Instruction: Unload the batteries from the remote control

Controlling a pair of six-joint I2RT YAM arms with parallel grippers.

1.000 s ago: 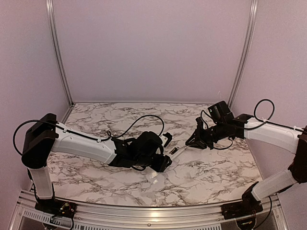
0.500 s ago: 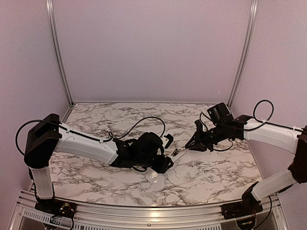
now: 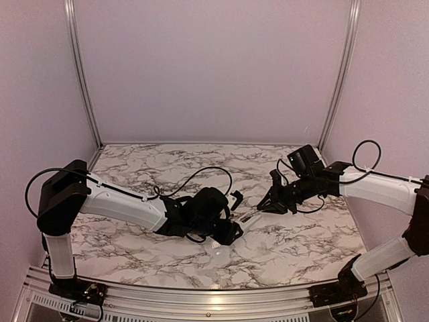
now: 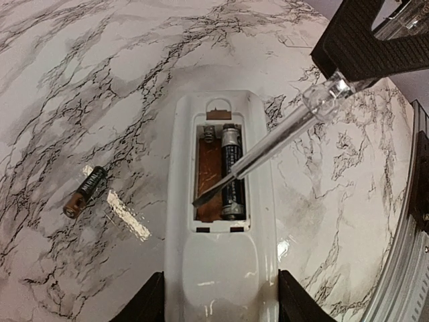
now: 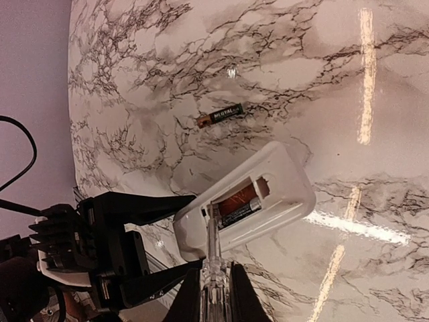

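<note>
The white remote control [image 4: 221, 268] lies back-up with its compartment open, and my left gripper [image 4: 221, 305] is shut on its near end, one finger on each side. One battery [image 4: 231, 171] sits in the right slot; the left slot shows bare reddish board. A second battery [image 4: 85, 192] lies loose on the marble to the left of the remote. My right gripper [image 5: 216, 298] is shut on a clear-handled screwdriver [image 5: 214, 261]. The screwdriver's flat tip [image 4: 199, 200] rests inside the compartment by the near end of the battery. From the right wrist the remote [image 5: 275, 184] and loose battery [image 5: 219, 115] also show.
The marble table [image 3: 295, 245] spreads round both arms, with a metal rail [image 3: 201, 298] along its near edge. My left gripper [image 3: 226, 227] and right gripper [image 3: 268, 202] meet near the table's middle. A black cable [image 3: 201, 171] loops over the left arm.
My right gripper has shifted a little left and lower with the screwdriver, closer to the left gripper. The left wrist has turned slightly while holding the remote.
</note>
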